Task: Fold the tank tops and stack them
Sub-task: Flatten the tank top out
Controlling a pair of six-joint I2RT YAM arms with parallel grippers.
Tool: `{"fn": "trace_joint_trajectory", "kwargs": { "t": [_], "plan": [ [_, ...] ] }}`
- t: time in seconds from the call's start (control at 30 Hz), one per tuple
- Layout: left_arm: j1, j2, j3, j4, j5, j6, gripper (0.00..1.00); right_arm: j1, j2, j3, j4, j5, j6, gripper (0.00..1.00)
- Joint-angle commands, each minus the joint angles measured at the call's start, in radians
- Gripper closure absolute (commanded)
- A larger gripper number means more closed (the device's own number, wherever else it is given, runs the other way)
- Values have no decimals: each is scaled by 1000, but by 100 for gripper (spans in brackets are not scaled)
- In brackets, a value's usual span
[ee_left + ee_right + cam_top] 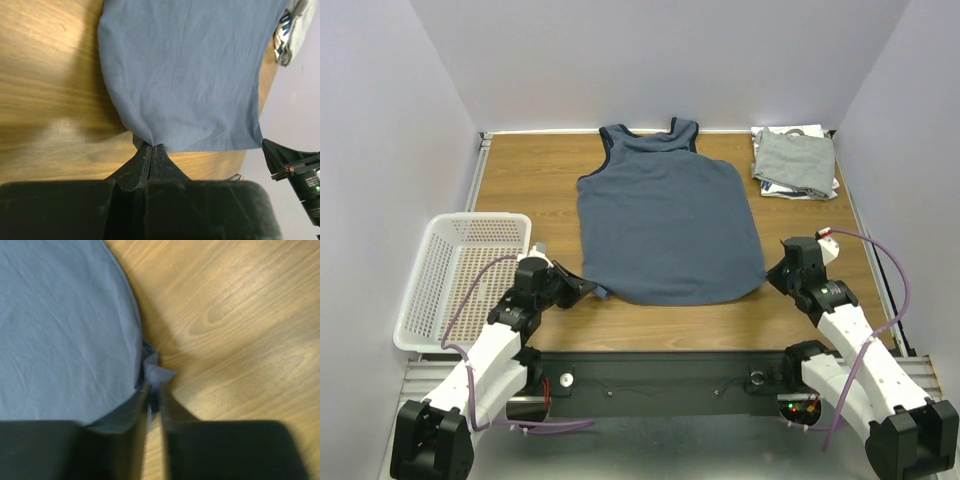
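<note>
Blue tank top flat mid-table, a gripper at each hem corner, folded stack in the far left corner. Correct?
One slip: the folded stack sits in the far right corner, as the top external view shows. The rest holds: the blue tank top lies flat in the middle, with the left gripper and right gripper at its hem corners.

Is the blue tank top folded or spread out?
Spread out: the blue tank top lies flat at full length, both straps and whole hem showing, no fold.
</note>
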Motion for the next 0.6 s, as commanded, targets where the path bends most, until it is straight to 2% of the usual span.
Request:
{"fn": "trace_joint_trajectory", "kwargs": {
  "t": [0.0, 0.03, 0.23, 0.4, 0.47, 0.57],
  "plan": [
    [-4, -14, 70, -56, 32, 29, 100, -5, 21, 123, -62, 42, 2, 73],
    [-2, -14, 75, -61, 39, 30, 100, -3, 12, 135, -78, 51, -3, 64],
    [-4, -20, 137, -38, 42, 32, 99, -3, 22, 182, -85, 85, -27, 43],
    [-2, 48, 179, 28, 36, 34, 100, -5, 93, 122, -61, 105, -10, 43],
    [-2, 78, 194, 62, 33, 32, 100, -5, 134, 111, -32, 105, -6, 49],
    [4, 170, 260, 106, 12, 41, 100, -3, 206, 120, 28, 88, -27, 50]
  ]
}}
